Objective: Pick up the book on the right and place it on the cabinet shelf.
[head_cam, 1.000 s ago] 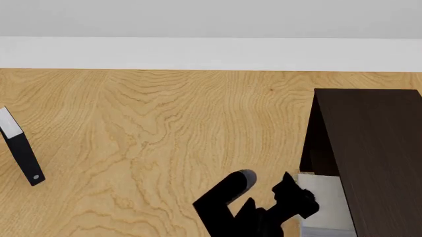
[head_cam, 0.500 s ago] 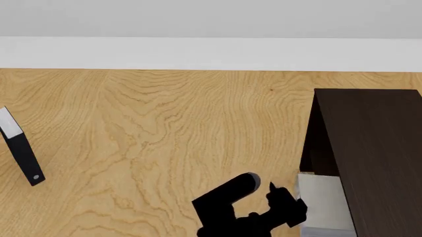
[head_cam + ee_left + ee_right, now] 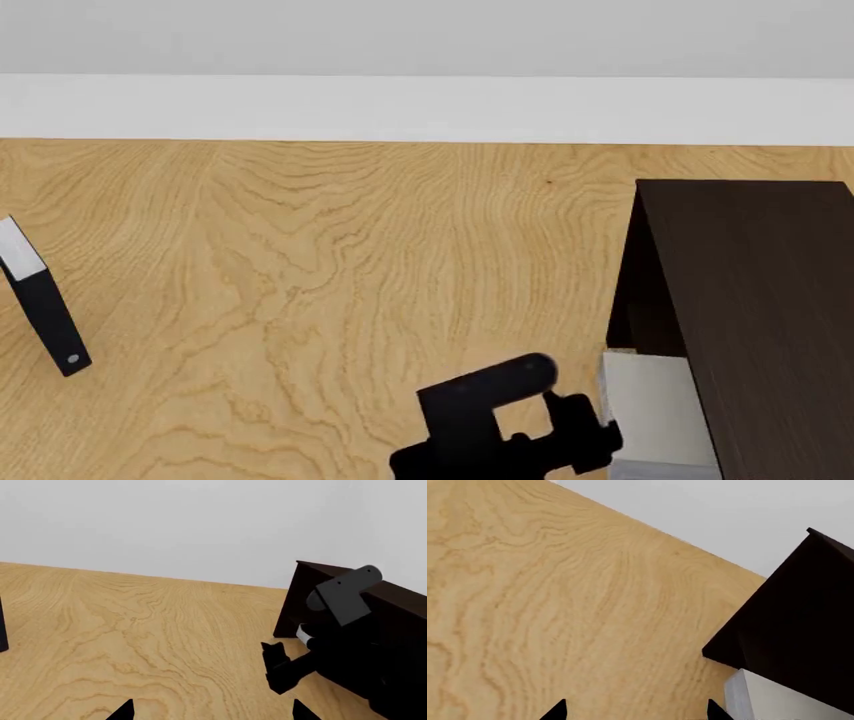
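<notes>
- My right hand sits low near the bottom edge of the head view, just beside the book, its dark body overlapping the book's left edge; I cannot tell whether it touches.
- In the right wrist view my two fingertips stand wide apart with bare wood between them, so this hand is released and carries nothing.
- The book, light grey, lies flat inside the cabinet, on the cabinet shelf; the shelf board itself is hidden under the book and the dark top panel. The book's near left corner also shows in the right wrist view, under the cabinet's dark overhang.
- From my left wrist view, the right hand points toward the cabinet, with the grey-capped arm link above it.
- My left hand shows only as two dark fingertips at the bottom of its own wrist view, spread well apart over the wooden floor; it is released and empty.
- Well apart from all this, at the far left of the head view, a slim black book with a small round mark near its lower end stands on the floor.
- A white wall closes the far side of the floor.
</notes>
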`<state>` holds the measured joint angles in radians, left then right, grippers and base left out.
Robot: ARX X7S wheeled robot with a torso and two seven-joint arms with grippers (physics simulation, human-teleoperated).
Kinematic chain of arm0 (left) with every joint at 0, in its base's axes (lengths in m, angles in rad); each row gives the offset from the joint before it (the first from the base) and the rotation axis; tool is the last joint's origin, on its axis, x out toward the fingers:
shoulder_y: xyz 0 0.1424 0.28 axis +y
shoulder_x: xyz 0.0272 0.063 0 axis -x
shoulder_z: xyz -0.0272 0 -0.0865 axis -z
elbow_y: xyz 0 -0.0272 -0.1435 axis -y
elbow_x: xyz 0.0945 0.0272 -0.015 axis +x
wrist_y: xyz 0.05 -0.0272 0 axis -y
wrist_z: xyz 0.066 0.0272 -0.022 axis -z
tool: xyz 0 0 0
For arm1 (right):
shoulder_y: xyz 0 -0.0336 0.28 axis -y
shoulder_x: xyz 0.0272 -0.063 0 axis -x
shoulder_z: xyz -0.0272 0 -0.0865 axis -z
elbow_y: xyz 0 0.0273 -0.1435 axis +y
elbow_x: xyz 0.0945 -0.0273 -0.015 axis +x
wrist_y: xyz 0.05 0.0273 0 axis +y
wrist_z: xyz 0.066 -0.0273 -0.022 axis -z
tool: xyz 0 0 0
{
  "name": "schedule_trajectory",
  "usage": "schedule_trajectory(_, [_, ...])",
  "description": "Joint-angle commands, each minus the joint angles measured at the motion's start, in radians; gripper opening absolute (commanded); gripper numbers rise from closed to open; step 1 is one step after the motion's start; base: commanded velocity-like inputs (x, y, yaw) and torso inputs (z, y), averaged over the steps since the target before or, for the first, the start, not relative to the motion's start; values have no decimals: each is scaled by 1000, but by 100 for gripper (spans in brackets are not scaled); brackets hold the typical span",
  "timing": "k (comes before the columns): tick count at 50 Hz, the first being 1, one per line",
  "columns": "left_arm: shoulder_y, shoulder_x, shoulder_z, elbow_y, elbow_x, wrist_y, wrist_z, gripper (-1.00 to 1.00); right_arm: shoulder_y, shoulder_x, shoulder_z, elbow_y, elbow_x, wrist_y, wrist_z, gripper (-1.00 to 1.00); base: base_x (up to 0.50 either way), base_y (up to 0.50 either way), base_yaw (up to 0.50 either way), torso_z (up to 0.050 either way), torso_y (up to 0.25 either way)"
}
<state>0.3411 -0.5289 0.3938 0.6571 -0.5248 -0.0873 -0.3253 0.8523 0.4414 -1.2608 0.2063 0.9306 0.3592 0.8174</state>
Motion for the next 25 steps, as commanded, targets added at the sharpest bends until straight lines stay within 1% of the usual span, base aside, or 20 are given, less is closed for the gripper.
schedule_trajectory(1, [0,-1,2,-5,-3,4,-1,100,-23,-16,33,56,15,-67,-52,100,0,0,0,0,0])
schedule_trajectory(9, [-2,-3,3,-7,-3,6,-2,100,-32,-38,67,116,38,-126,-121,100,0,0,0,0,0])
schedule_trajectory(25, [-3,-3,8,-17,-3,13,-1,100,1,-77,96,211,54,-145,-182,100,0,0,0,0,0])
